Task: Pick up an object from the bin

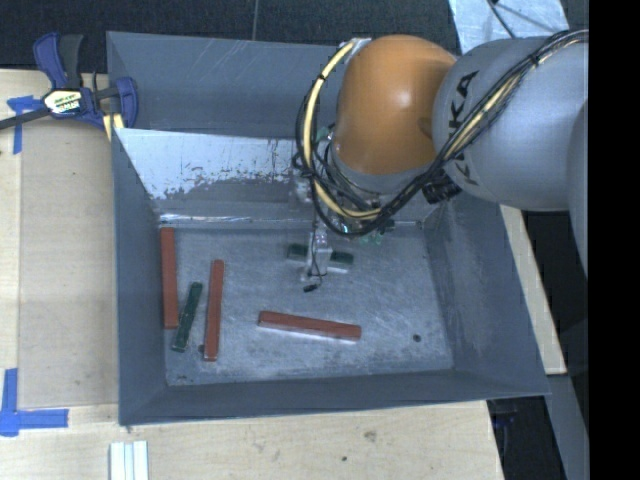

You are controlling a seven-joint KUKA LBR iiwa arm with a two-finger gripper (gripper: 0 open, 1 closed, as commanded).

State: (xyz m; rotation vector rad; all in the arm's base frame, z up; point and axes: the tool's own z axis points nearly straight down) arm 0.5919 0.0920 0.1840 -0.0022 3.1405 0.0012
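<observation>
Clerk: Gripper posn?

Insp.: Gripper [313, 280] is low inside grey bin [140, 268], approx. centre of floor, a bit toward rear wall. Orange wrist cover [390, 98] w/ cables sits directly above it. Arm reaches in from right.

Clerk: Spread or closed?

Insp.: Cannot tell. Tip is thin and partly masked by wrist.

Clerk: Item under it?

Insp.: Short dark-green bar [340, 259], lying crosswise on floor right at gripper tip. Touching vs. just beside: not determinable.

Clerk: Other contents?

Insp.: Long red-brown stick [309, 326], flat, near gripper on front side, apart from it. At left, outer red-brown stick [169, 278] along left wall and inner red-brown stick [213, 310], both running front-to-back. Dark-green stick [186, 317] lies between them, slightly tilted. All three well apart from gripper.
</observation>
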